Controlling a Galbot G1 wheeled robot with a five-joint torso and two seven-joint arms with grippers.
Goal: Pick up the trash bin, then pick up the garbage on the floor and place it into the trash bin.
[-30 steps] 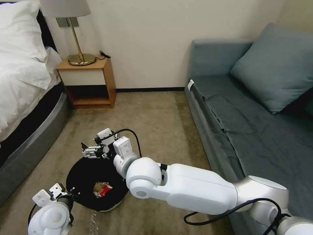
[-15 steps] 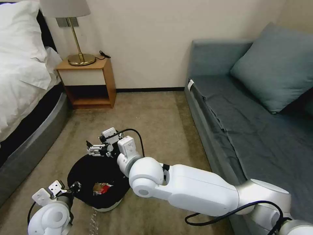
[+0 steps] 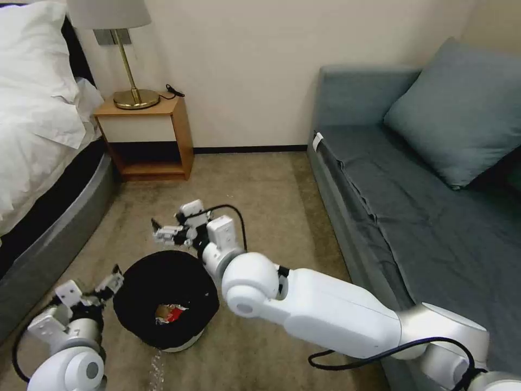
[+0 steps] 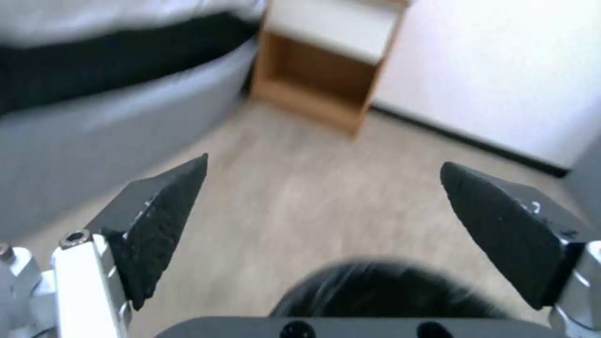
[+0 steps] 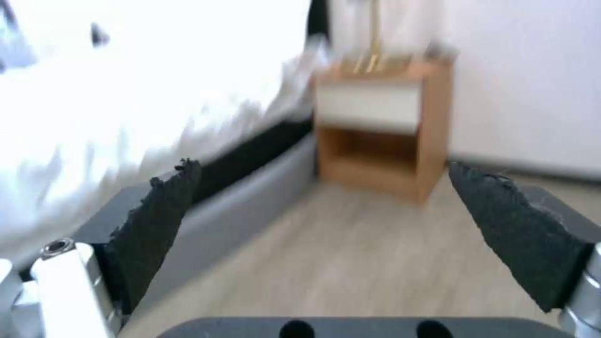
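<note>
head view: the trash bin (image 3: 142, 293) sits on the floor (image 3: 260, 195), litter (image 3: 169, 313) inside; both tools flank it. left wrist view: left tool (image 4: 322, 225) spread, empty. right wrist view: right tool (image 5: 326, 230) spread, empty, so nothing holds the bin.

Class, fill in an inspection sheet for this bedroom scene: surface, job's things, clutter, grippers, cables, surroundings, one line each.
Surface: tan carpet floor, a faint shiny patch before the bin.
Job's things: round low trash bin with black bag liner and white base standing on the carpet; red-and-white packet and a tan scrap lying inside.
Clutter: nothing seen.
Grippers: left gripper open beside the bin's rim, holding nothing; right gripper open, above the carpet beyond the bin, empty.
Cables: black cable looping over the right wrist; another by the right arm's base.
Surroundings: white-sheeted bed, wooden nightstand with brass lamp, grey-blue sofa.
</note>
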